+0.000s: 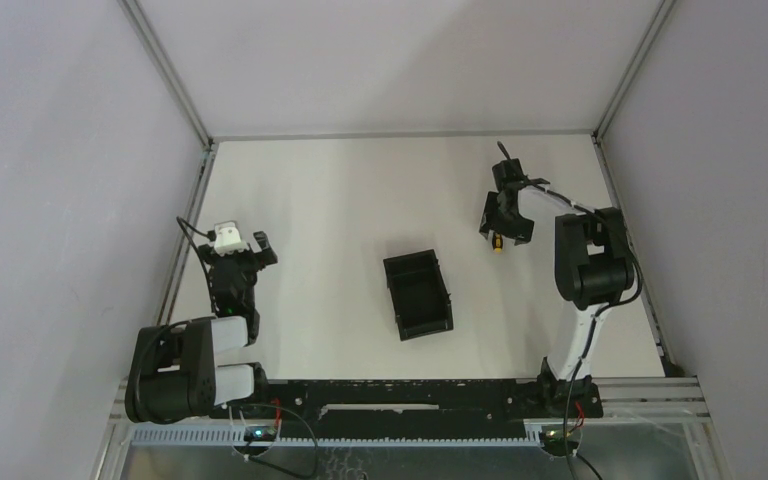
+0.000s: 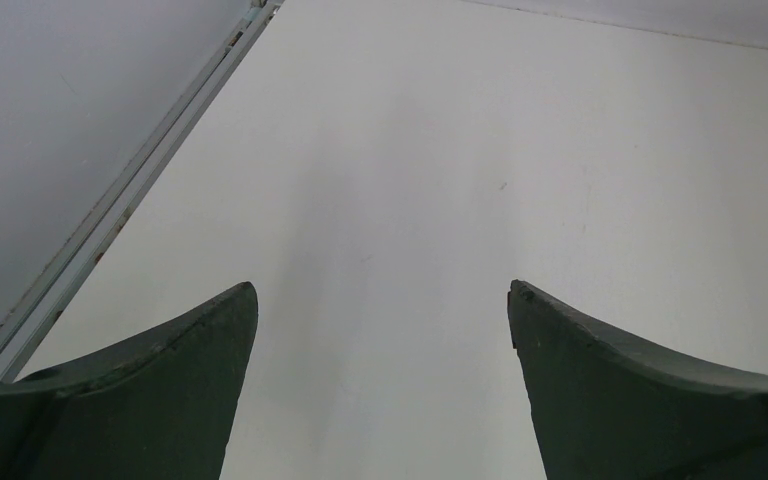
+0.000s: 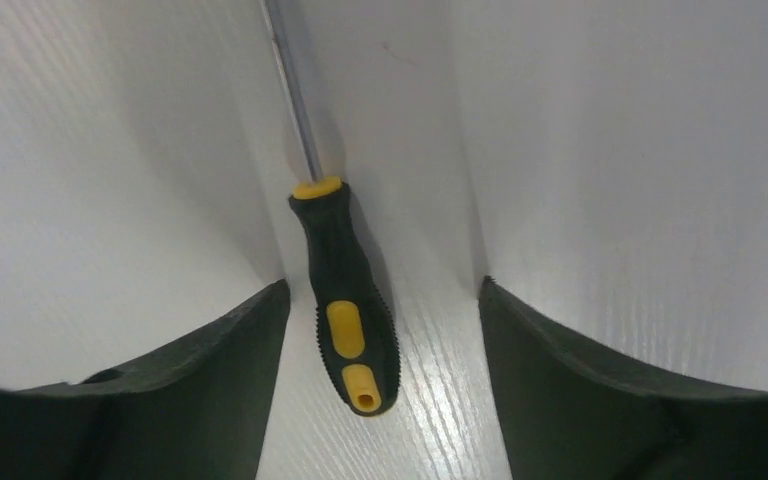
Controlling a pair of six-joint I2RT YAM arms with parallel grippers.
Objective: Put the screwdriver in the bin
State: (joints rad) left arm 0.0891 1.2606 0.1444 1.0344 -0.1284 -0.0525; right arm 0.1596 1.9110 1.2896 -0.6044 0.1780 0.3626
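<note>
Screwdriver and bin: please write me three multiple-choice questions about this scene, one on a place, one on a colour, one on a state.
1. Where is the screwdriver relative to the bin?
A. Inside it
B. On the table, to its right in the top view
C. Underneath it

2. Which colours does the screwdriver's handle have?
A. Red and white
B. Blue and grey
C. Black and yellow

3. In what state is the right gripper?
A. Open, one finger on each side of the handle
B. Shut on the shaft
C. Shut with nothing in it

Answers:
1 B: the top view shows it lying on the table, apart from the bin.
2 C: the right wrist view shows a black handle with yellow parts.
3 A: in that view the fingers stand wide apart with the handle between them.
</note>
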